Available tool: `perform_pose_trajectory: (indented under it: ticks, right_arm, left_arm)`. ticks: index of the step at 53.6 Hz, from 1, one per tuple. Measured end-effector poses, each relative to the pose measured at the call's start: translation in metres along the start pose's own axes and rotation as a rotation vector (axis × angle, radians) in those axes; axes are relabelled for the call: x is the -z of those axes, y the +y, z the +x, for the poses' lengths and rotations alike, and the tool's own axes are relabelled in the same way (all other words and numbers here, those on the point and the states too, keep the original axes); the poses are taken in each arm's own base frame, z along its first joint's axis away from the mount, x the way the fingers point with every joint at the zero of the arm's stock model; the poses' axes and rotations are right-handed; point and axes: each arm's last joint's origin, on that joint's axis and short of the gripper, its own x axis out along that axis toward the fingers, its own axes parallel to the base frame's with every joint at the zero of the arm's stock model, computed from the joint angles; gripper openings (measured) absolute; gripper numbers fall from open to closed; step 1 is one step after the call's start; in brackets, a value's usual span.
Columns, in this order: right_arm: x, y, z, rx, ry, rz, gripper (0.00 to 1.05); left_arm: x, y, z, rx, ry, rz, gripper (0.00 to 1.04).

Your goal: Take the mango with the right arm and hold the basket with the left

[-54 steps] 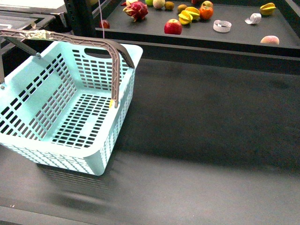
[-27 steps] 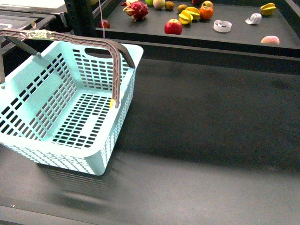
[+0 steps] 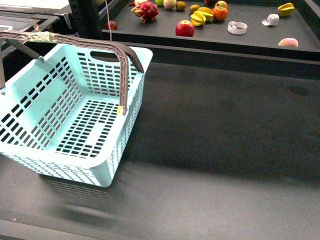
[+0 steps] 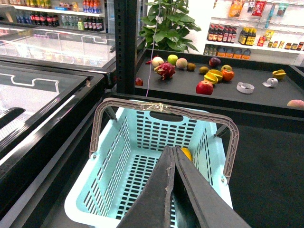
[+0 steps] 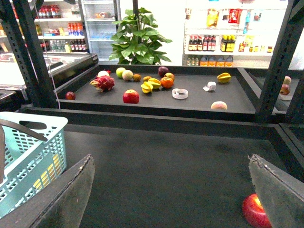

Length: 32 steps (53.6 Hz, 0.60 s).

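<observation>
The light-blue basket (image 3: 60,115) with a raised brown handle (image 3: 122,65) stands at the table's left. My left gripper (image 4: 172,149) is shut with nothing in it, above the basket's inside and short of the handle (image 4: 161,107). Just past its fingertips a smooth yellow-orange rounded thing (image 4: 186,153), seemingly the mango, lies against the basket's wall, mostly hidden by the fingers. The front view shows only a yellow speck (image 3: 119,110) there. My right gripper (image 5: 171,157) is open wide over bare table, to the right of the basket (image 5: 28,156). Neither arm shows in the front view.
A raised shelf (image 3: 250,37) at the back carries a dragon fruit (image 3: 145,10), a red apple (image 3: 184,29), star fruit (image 3: 202,16), an orange fruit (image 3: 220,12), tape rolls (image 3: 237,27) and a peach (image 3: 287,43). Another red apple (image 5: 254,211) lies by my right finger. A thin string (image 4: 151,57) hangs behind the basket.
</observation>
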Motion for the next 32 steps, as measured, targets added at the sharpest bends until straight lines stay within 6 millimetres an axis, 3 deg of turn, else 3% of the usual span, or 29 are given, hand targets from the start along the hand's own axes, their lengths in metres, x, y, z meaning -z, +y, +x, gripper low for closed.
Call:
perform_pose_trajectory:
  ticks: [32]
  right_arm:
    - [0.000, 0.000, 0.000, 0.000, 0.000, 0.000, 0.97]
  left_arm:
    - [-0.002, 0.000, -0.019, 0.000, -0.006, 0.002, 0.04]
